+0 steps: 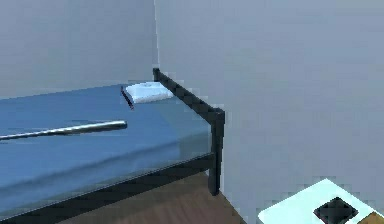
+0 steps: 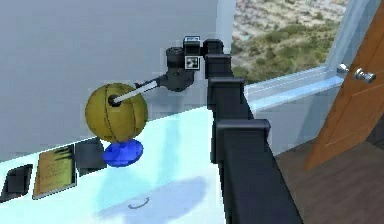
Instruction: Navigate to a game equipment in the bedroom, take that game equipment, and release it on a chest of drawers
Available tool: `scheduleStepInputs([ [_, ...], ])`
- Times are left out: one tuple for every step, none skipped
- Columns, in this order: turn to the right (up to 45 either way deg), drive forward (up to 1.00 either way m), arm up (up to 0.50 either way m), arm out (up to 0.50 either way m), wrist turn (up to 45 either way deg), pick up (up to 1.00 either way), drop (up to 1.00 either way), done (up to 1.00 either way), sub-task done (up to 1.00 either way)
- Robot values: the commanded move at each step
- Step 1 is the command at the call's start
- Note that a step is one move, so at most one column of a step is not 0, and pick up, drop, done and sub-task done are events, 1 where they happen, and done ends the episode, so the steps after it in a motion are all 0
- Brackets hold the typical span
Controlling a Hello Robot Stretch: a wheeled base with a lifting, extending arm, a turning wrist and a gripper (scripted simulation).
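The dark arm [image 2: 245, 150] rises over a white chest of drawers. Its end effector [image 2: 122, 97] reaches to an olive-gold basketball [image 2: 105, 125] that sits just above a blue base [image 2: 125, 154]. I cannot tell whether the end effector grips anything. A book [image 2: 57, 170] and two dark flat items [image 2: 16, 181] lie at the chest's left end. Beyond are a window [image 2: 290, 35] and a brown door [image 2: 355, 100] with a round knob [image 2: 364, 74].

In the forward view, a baseball bat [image 1: 65, 131] lies on a blue bed [image 1: 90, 160] with a dark frame [image 1: 215, 140]. The bed stands in a corner of grey walls [image 1: 290, 80] on a wooden floor [image 1: 170, 205].
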Motion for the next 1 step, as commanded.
scheduleStepInputs([
  [0.0,0.00,0.00,-0.10,0.0,0.00,0.00,0.00,0.00],
])
